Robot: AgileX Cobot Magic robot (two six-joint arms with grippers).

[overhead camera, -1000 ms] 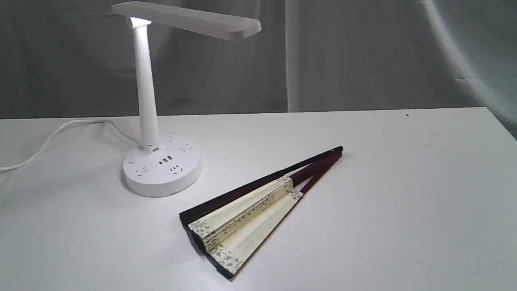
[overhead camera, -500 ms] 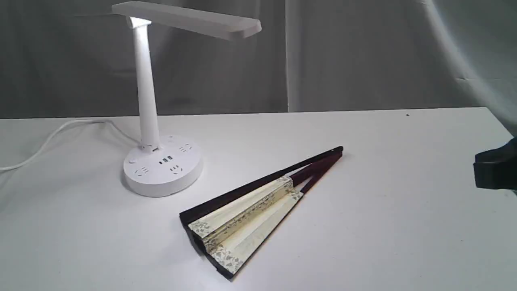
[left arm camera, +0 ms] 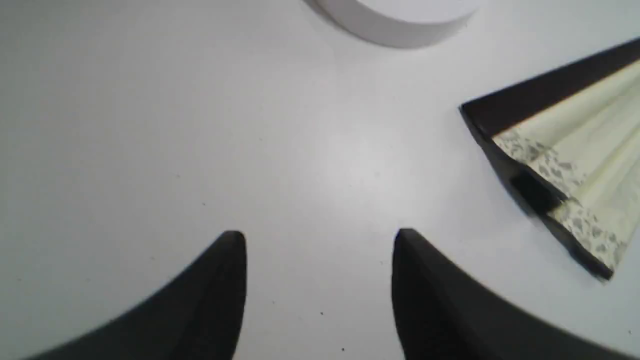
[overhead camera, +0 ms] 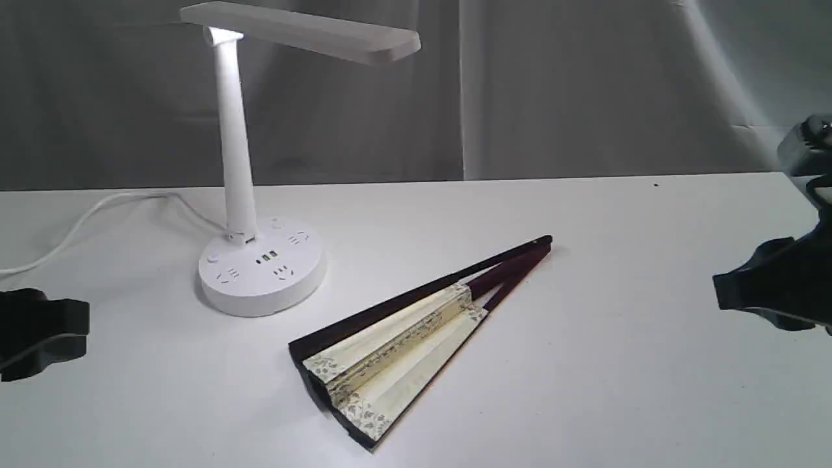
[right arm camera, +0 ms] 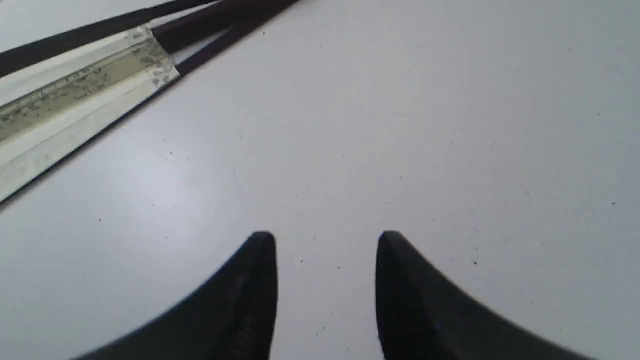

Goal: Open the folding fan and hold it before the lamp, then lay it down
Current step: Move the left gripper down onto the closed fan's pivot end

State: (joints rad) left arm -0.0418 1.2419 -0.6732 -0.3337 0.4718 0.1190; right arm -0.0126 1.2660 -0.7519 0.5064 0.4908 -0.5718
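Note:
The folding fan [overhead camera: 403, 338] lies flat on the white table, only slightly spread, its cream leaf edged by dark maroon guards and its pivot end pointing back right. The white lamp [overhead camera: 260, 266] stands behind it to the left, its bar head reaching right above the table. My left gripper [overhead camera: 71, 335] sits at the left edge, far from the fan, open and empty [left arm camera: 320, 240]; the fan's wide end [left arm camera: 555, 160] lies ahead of it. My right gripper [overhead camera: 731, 292] hangs at the right edge, open and empty [right arm camera: 325, 240], with the fan's ribs [right arm camera: 150, 35] ahead.
The lamp's white cord [overhead camera: 84, 221] trails across the table to the left edge. A grey curtain hangs behind the table [overhead camera: 617, 364]. The lamp's round base [left arm camera: 395, 20] shows in the left wrist view.
Both grippers have entered the exterior view, the left from the left edge, the right from the right edge moving inward. The fan and lamp have not moved.

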